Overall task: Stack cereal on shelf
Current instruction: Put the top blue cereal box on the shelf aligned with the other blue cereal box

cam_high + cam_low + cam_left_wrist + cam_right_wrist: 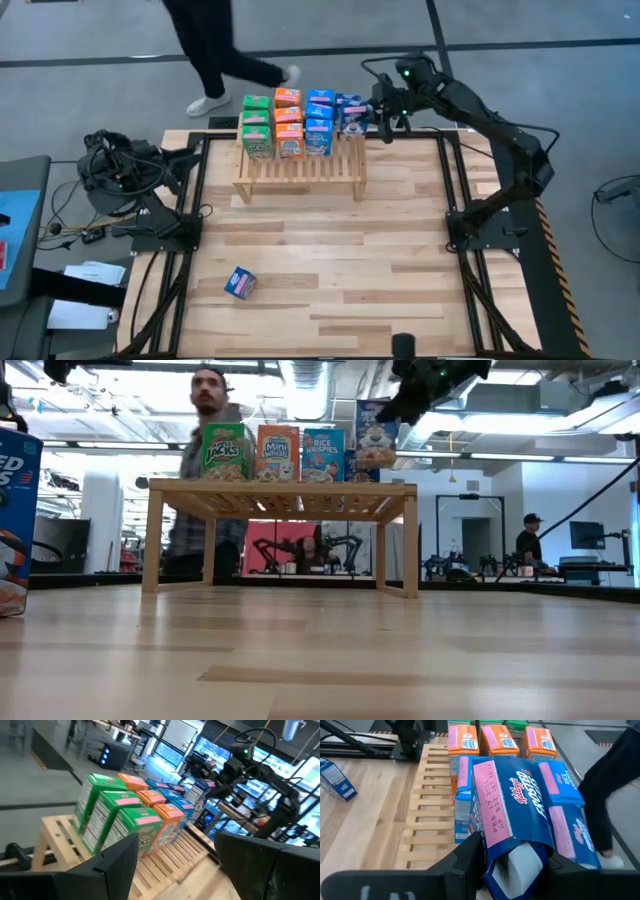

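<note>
The light-wood shelf (300, 170) stands at the table's far middle. Green, orange and blue cereal boxes (288, 125) stand in rows on the far part of its slatted top. My right gripper (378, 115) is shut on a dark blue cereal box (350, 113) over the shelf's far right corner, beside the blue row. In the low view this box (375, 432) sits a little higher than the others. One more blue box (240, 283) lies loose on the table near the front. My left gripper (177, 850) is open and empty at the table's left side. My right gripper pinches the dark blue box between its two fingers (470, 857) at the box's end nearest the wrist (520, 855). The cardboard there is dented and gapes, showing white inside. The fingers come slanting down from the table's right. I cannot tell whether the box rests on the slats.
A person (225, 50) walks just beyond the table's far edge, behind the shelf. The left arm's base and cables (120, 175) sit at the left. The near half of the wooden table (350, 290) holds only the loose box.
</note>
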